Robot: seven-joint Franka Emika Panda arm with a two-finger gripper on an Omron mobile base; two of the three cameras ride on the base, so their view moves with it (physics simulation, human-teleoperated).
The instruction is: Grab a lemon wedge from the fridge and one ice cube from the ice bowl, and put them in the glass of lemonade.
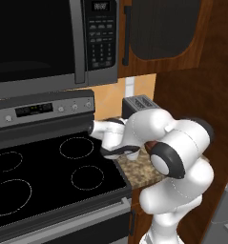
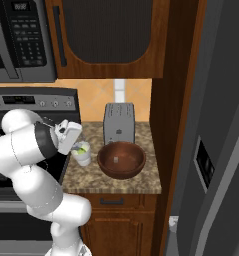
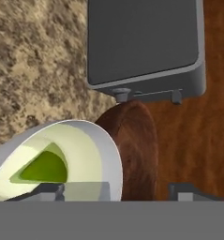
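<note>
A pale glass of lemonade (image 2: 82, 152) stands on the speckled stone counter (image 2: 141, 182) just left of the dark brown ice bowl (image 2: 122, 159), with a grey toaster (image 2: 118, 122) behind the bowl and the grey steel fridge (image 2: 216, 150) well off to the right. From the hand camera, a yellow-green wedge (image 3: 44, 167) sits inside the glass, and the gripper (image 3: 118, 191) hangs directly over the rim with its two dark fingertips (image 3: 48, 190) spread wide apart and a clear ice cube between them, one tip over the mouth of the glass, the other over the bowl's edge. In the right base view the white hand (image 2: 66, 136) hovers just above the glass, close to touching it. Judging by the wedge in the drink, the lemon half of the job looks done, and letting the ice cube (image 2: 115, 160) go into the glass appears to be what remains. The risk from here lies in the tight spacing: glass and bowl stand almost side by side, so a low sideways swing toward the bowl could clip the rim and tip or slide the light glass. A lift before moving away would be safer. The cube itself is small and likely slippery, so a slightly off-centre release could drop it short of the glass.
</note>
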